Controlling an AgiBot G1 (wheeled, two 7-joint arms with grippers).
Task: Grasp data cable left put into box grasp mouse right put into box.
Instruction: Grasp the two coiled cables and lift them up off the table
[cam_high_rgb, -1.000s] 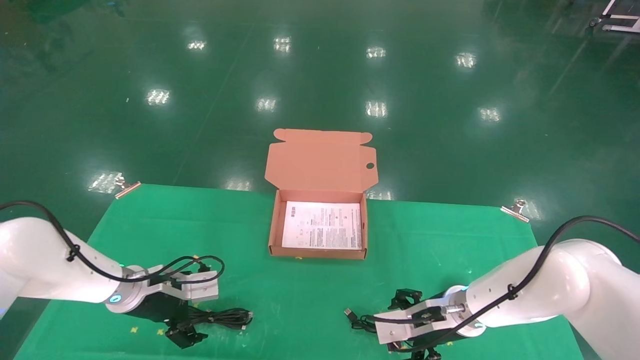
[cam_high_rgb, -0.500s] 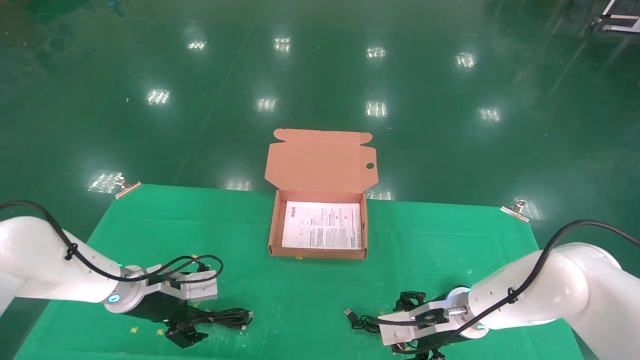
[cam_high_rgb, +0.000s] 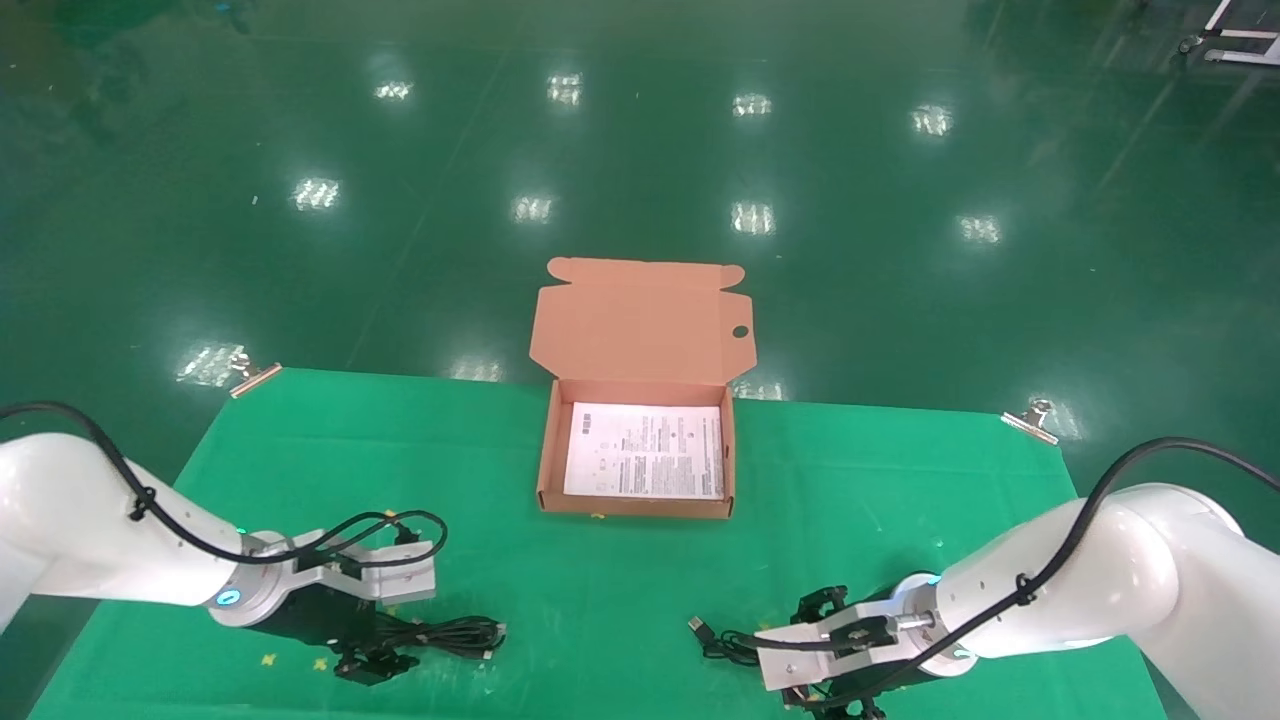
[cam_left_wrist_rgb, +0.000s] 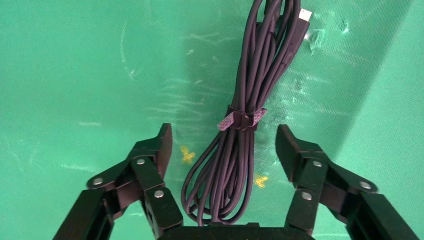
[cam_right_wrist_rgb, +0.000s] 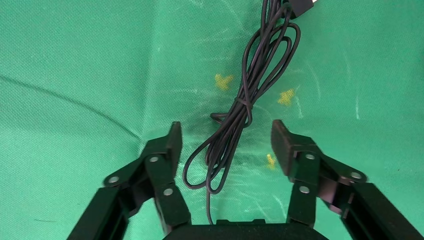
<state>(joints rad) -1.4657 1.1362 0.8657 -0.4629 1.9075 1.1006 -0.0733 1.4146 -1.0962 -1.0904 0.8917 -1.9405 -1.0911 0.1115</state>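
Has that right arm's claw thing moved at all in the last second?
Yes. The right end effector has dropped lower and slid slightly toward the robot, away from the box, which stayed put.

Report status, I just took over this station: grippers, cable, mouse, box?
Left gripper open, straddling the data cable on the cloth. Right gripper open over the mouse cord; mouse itself hidden. Box open, only a leaflet inside.

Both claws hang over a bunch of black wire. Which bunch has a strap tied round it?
The data cable between the left gripper's open fingers: a purple strap cinches its middle. The mouse cord under the right gripper has only a thin tie.
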